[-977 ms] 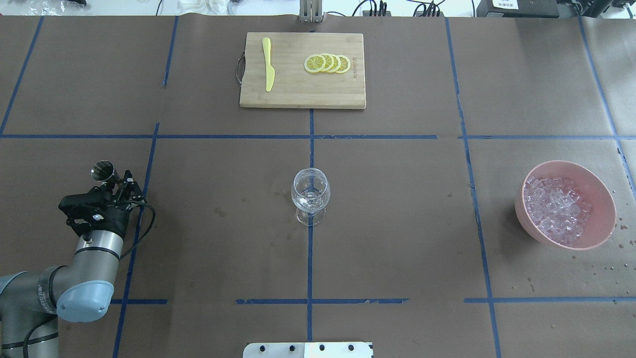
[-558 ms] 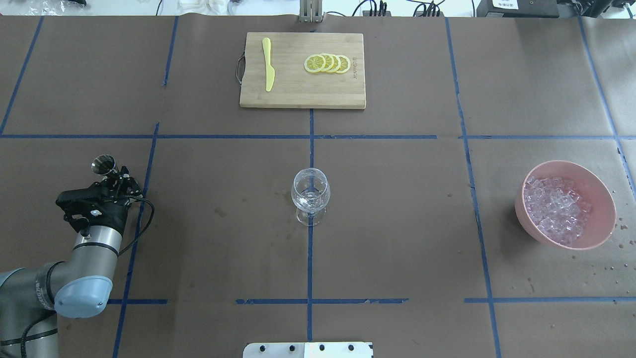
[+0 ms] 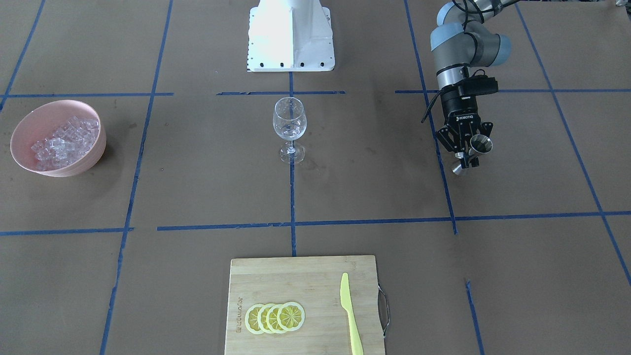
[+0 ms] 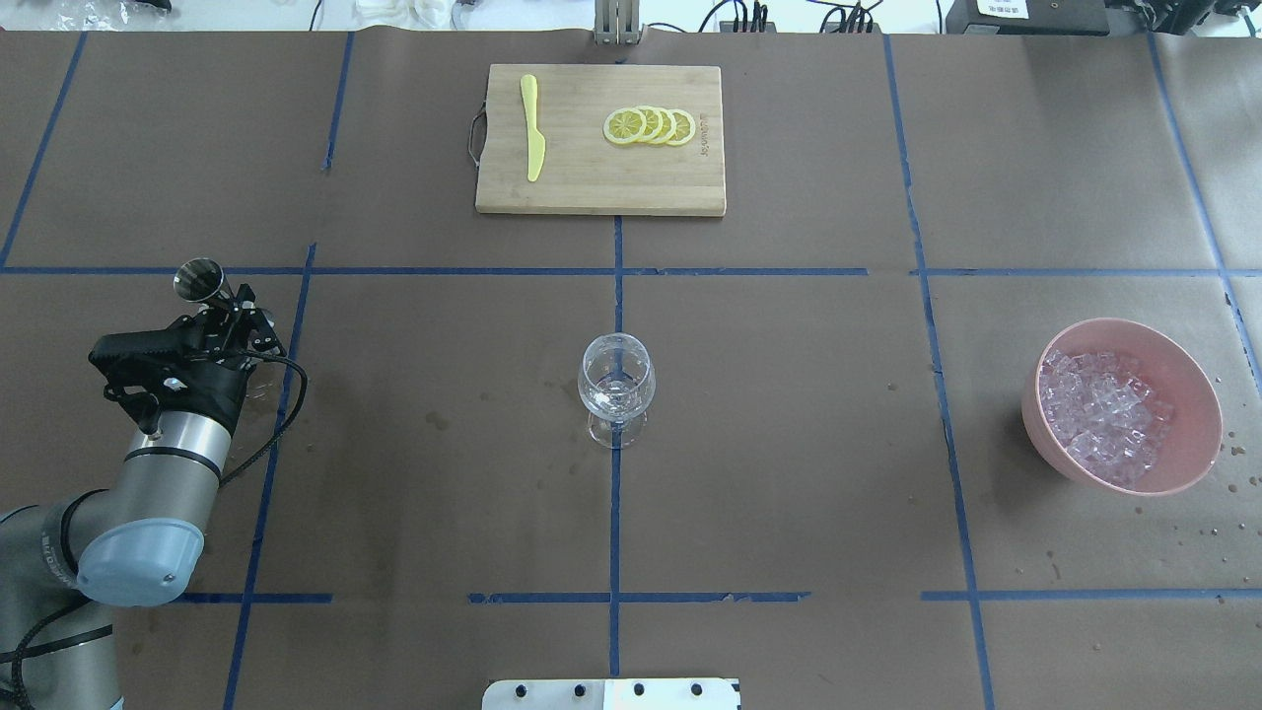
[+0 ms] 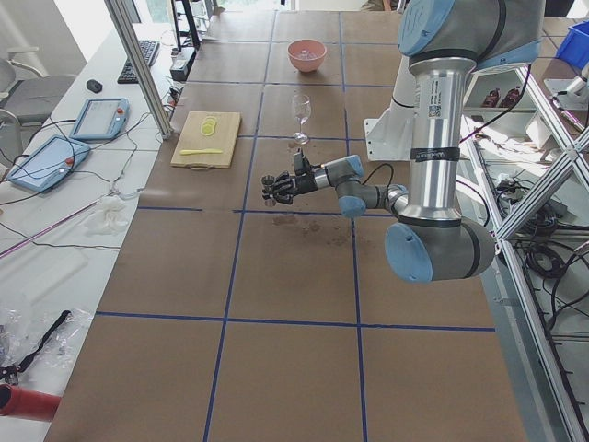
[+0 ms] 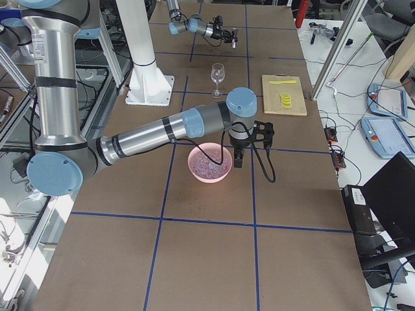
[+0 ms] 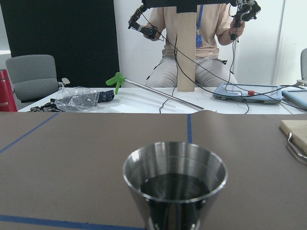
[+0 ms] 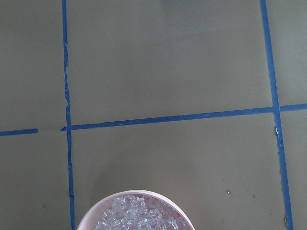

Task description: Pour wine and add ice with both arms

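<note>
Wine (image 7: 175, 187) dark inside the steel jigger (image 3: 480, 144), pinched by ROBOTIQ-labelled left fingers (image 3: 448, 142); right fingers (image 6: 238, 162) open.

The left arm (image 4: 168, 444) sits higher and slightly further left in the overhead frame than before. The steel jigger (image 4: 197, 279) in its jaws now nears the horizontal blue tape line (image 4: 444, 271).

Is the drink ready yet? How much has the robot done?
Not yet. Done: the left end effector grips the metal measuring cup, and dark wine sits inside it. In hand: that cup is off to the side, apart from the wine glass, which looks empty. Left: pour the wine in, then move ice over from the pink bowl, where the right end effector hangs.
</note>
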